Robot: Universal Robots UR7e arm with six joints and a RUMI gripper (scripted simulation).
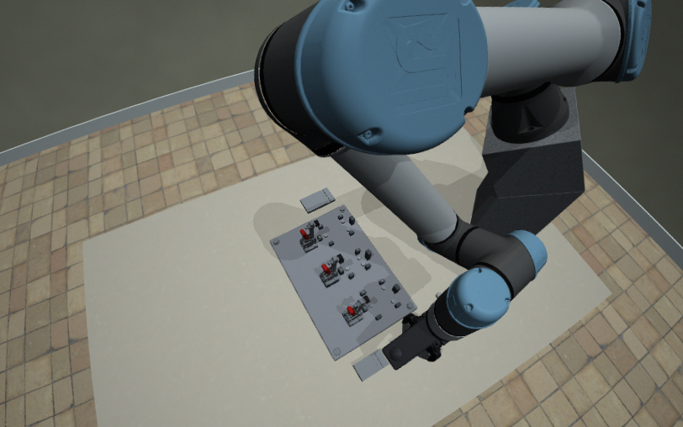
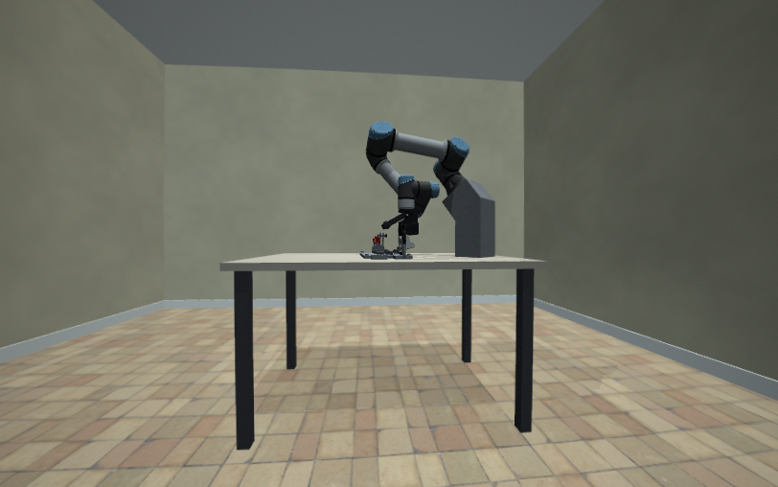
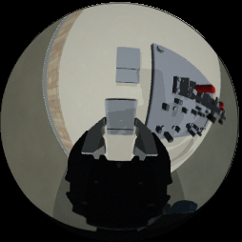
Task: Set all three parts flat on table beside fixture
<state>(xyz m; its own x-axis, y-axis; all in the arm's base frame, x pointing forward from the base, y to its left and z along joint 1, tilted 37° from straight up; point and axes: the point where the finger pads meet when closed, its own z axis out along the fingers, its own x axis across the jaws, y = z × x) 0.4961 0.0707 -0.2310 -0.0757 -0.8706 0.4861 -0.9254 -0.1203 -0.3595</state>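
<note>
The grey fixture plate (image 1: pixel 315 297) (image 3: pixel 162 64) carries three clamps with red handles; no flat part shows in it. One flat grey part (image 1: pixel 317 199) lies on the table past the fixture's far short edge. A second part (image 1: pixel 370 366) (image 3: pixel 128 59) lies flat on the table past the near short edge. My gripper (image 2: pixel 403 252) (image 3: pixel 120 117) is shut on the third part (image 3: pixel 120 111), beside the second with a gap between them. The held part is level and low over the table; whether it touches the table cannot be told. In the top view the arm hides it.
The red-handled clamps (image 1: pixel 326 269) (image 3: pixel 206 89) stand up from the fixture, with several small dark blocks and pins. The fixture's edge is close beside my gripper. The robot's pedestal (image 1: pixel 533 176) (image 2: pixel 474 226) stands on the table (image 1: pixel 176 302) (image 2: pixel 321 266).
</note>
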